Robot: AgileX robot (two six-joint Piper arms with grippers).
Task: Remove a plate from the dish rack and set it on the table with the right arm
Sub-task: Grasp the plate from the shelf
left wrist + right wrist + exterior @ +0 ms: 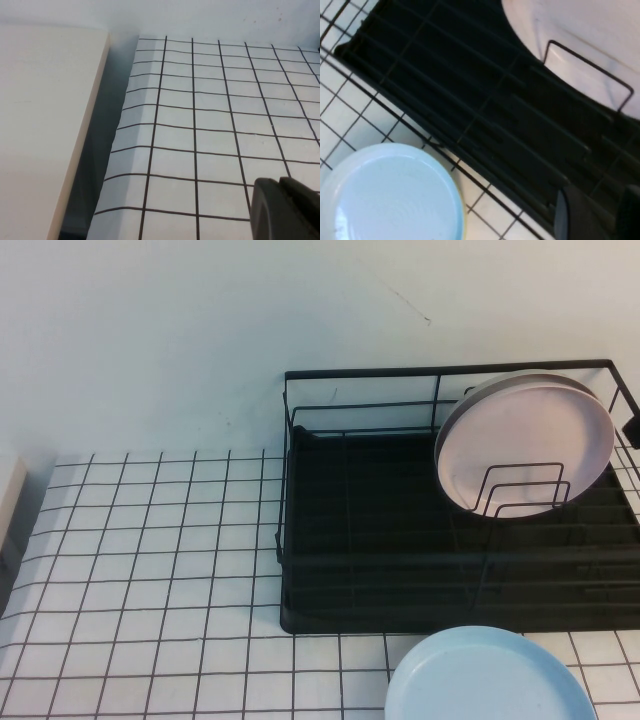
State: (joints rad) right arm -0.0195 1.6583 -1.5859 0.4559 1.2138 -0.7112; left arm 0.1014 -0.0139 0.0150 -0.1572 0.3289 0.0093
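Note:
The pale pink plate (525, 445) stands upright between wire dividers at the back right of the black dish rack (360, 540). It also shows in the right wrist view (580, 30). My right gripper (600, 215) is open and empty. It hangs over the front part of the rack (470, 90), short of the plate, and only its tip shows at the right edge of the high view. My left gripper (279, 192) is shut and empty, well above the gridded table (210, 120) at its left side, far from the rack.
A light blue plate (485, 680) lies flat on the table (150, 560) just in front of the rack, also in the right wrist view (390, 195). A grey-white plate's rim (500, 383) shows behind the pink one. A beige surface (45, 125) borders the table's left edge.

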